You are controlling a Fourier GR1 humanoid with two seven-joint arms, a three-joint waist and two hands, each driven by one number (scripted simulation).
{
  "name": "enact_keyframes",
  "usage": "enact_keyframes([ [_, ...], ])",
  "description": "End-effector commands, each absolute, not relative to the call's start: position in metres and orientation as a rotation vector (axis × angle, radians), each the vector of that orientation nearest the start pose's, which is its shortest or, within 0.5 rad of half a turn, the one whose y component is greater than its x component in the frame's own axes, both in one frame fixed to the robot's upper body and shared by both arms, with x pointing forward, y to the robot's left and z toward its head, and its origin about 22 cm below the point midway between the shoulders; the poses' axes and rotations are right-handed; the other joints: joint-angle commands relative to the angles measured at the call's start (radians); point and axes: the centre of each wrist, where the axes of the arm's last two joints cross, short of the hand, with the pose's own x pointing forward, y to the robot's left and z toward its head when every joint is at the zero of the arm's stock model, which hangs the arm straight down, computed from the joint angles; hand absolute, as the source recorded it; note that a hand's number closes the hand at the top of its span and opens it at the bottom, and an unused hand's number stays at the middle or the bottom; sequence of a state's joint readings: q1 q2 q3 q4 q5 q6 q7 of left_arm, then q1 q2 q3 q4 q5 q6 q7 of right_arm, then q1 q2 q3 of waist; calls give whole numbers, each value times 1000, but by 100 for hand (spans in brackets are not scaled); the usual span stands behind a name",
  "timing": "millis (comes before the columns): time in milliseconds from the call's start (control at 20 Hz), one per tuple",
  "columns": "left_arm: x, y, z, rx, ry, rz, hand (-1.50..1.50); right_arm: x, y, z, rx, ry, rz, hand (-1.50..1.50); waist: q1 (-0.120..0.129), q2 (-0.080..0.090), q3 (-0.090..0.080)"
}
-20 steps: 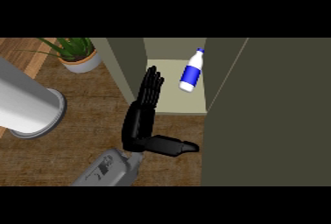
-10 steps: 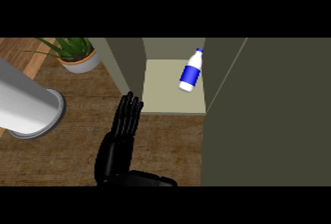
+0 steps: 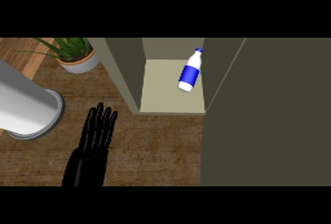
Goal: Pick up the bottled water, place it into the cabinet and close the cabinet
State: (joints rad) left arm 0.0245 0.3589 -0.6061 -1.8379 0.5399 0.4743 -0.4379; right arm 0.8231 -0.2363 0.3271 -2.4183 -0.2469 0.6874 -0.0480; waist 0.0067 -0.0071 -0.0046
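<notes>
- Plainly, only the left hand (image 3: 92,141) shows, coming up from the lower edge with its black wrist below it.
- It lies flat over the wooden counter (image 3: 155,151), fingers straight and close together, pointing away from the robot and leaning slightly right. It is released and grasps nothing.
- Ahead of the fingertips and to their right stands the cabinet (image 3: 126,72), open, with its pale shelf floor facing the hand. The front corner of its left wall is near the fingertips but apart from them.
- The bottled water (image 3: 188,75) lies inside on that floor, well ahead and right of the hand. Its cap points away, and it sits close to the right inner wall.
- Farther right of the hand, a broad dark panel (image 3: 271,113) runs from the cabinet's right side down to the lower edge, closing off that side.
- Just left of the hand sits a big white cylinder (image 3: 26,109), its rim near the fingers.
- Ahead and slightly left, a potted plant (image 3: 76,56) stands beside the cabinet's left wall.
- Bare counter lies between the hand and the dark panel, up to the shelf's front edge.
</notes>
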Motion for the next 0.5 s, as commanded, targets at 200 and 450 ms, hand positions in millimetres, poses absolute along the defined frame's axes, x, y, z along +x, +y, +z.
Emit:
enact_keyframes([
  [200, 157, 185, 44, -311, -1897, 178, -150, 52, -197, 152, 642, -1708, 670, 150, 6, -10, -3],
  [450, 155, 209, 41, -287, -1886, 184, -150, 60, -171, 157, 670, -1778, 708, 150, 12, -3, -2],
])
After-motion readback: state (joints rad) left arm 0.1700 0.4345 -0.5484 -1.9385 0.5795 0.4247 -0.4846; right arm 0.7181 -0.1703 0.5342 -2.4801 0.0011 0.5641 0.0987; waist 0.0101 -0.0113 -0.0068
